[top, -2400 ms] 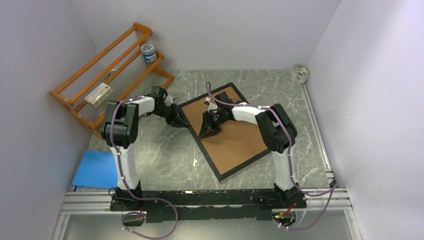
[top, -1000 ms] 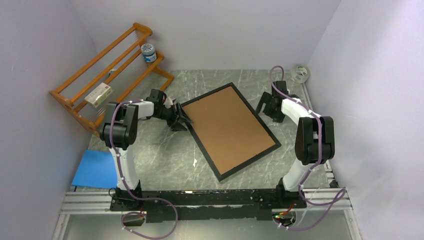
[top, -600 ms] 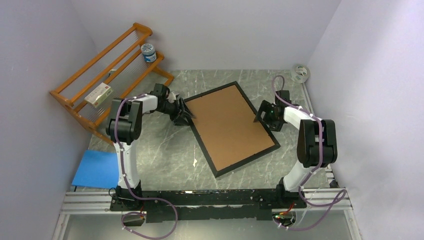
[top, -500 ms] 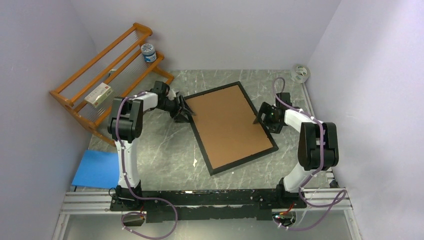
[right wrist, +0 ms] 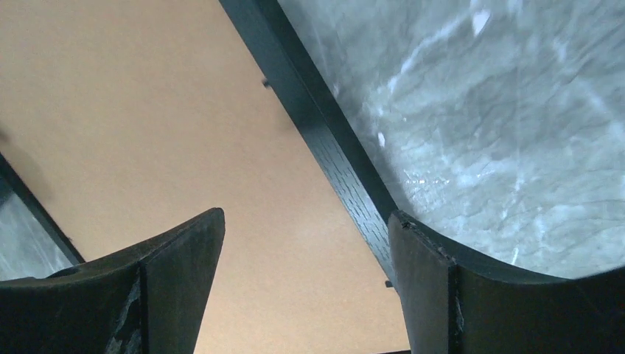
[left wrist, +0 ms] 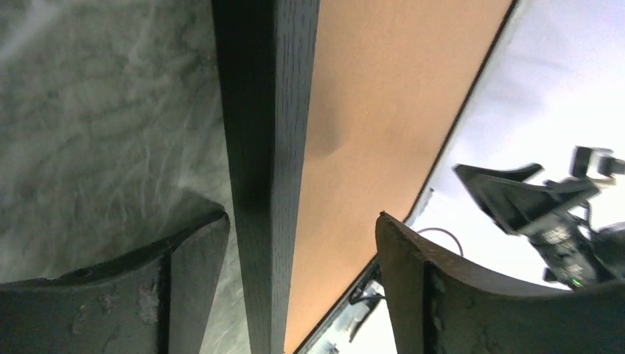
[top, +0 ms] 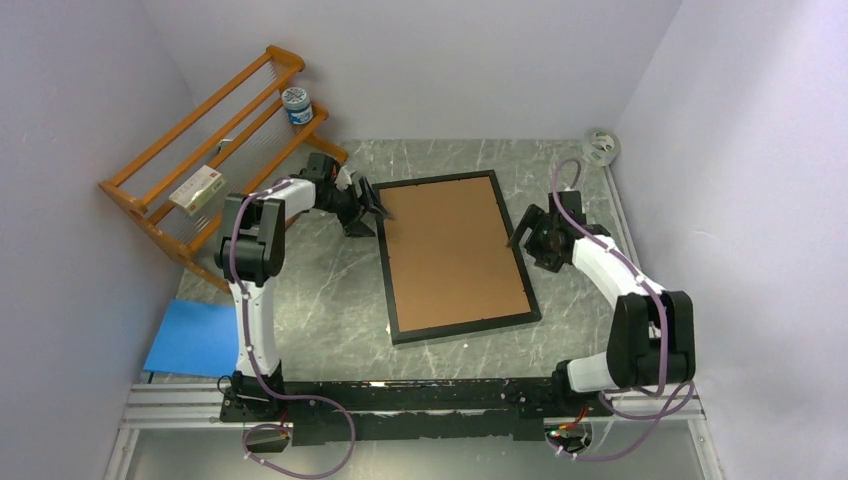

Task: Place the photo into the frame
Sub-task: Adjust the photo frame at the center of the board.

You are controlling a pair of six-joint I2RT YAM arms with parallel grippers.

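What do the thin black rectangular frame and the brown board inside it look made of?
Thin black rectangular frame: likely painted wood, matte; fine grain lines show on its rail. Brown board: probably cardboard or fibreboard, flat tan, matte, no glare.

The frame (top: pixel 466 329) lies flat on the bench (top: pixel 330 290) before me, back upward; it is thin, black and rectangular, its rails wood-grained; brown backing (top: pixel 455 255) fills it; its long sides run away from me, the far end slightly to my left.

Robot lab: plain booth walls (top: pixel 450 60), rail-bolted arms (top: pixel 245 250).
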